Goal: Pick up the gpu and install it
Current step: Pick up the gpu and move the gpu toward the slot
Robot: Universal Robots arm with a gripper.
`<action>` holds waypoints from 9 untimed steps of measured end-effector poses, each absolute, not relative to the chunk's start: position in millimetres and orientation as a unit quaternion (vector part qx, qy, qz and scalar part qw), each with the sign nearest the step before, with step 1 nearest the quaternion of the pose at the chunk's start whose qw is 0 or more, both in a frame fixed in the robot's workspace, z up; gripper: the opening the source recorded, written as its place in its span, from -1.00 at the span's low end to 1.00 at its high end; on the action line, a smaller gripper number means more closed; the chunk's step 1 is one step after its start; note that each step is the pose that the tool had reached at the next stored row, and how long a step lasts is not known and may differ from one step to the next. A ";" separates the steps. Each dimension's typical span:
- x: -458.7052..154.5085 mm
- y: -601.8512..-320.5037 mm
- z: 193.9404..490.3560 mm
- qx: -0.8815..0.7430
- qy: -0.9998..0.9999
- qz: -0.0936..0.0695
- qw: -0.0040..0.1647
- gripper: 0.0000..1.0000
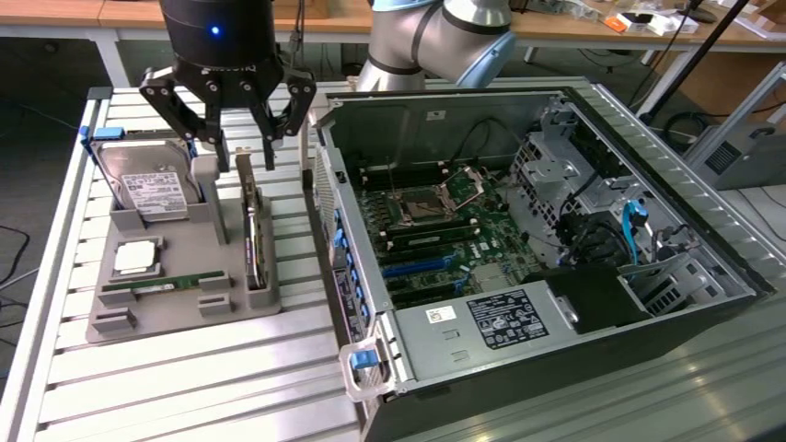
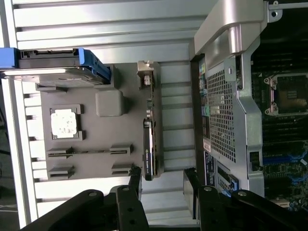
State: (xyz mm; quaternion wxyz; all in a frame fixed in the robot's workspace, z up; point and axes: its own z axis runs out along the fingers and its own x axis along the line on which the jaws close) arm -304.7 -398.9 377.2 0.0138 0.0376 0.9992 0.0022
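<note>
Jaws apart and empty, the gripper [image 1: 239, 152] hovered over the gpu [image 1: 254, 235], upright in its grey holder [image 1: 184, 258], the open case [image 1: 406, 120] at its three o'clock in the exterior view. An off-centre descent could have jammed a finger onto the card.

Pincer [image 2: 162, 179]: arm above it cut off by picture edge.
Hard drive [image 1: 150, 189]: label print too small to read.
Computer case [image 1: 651, 120]: near corner cut off.

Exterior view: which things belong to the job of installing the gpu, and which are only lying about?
For the job: gpu, open gripper above it, computer case.
Lying about: hard drive, processor chip, RAM stick, on the gray holder.
</note>
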 end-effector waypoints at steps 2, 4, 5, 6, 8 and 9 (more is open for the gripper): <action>-304.7 -398.9 377.0 0.038 0.999 0.002 0.014 -0.04; -304.7 -399.0 376.8 0.038 0.999 0.001 0.014 -0.04; -304.7 -398.9 376.7 0.038 0.999 0.001 0.014 -0.04; -304.7 -399.0 376.6 0.038 0.999 0.001 0.014 -0.04; -304.6 -399.0 376.4 0.038 0.999 0.000 0.014 -0.04; -304.7 -398.9 376.3 0.038 0.999 0.000 0.014 -0.04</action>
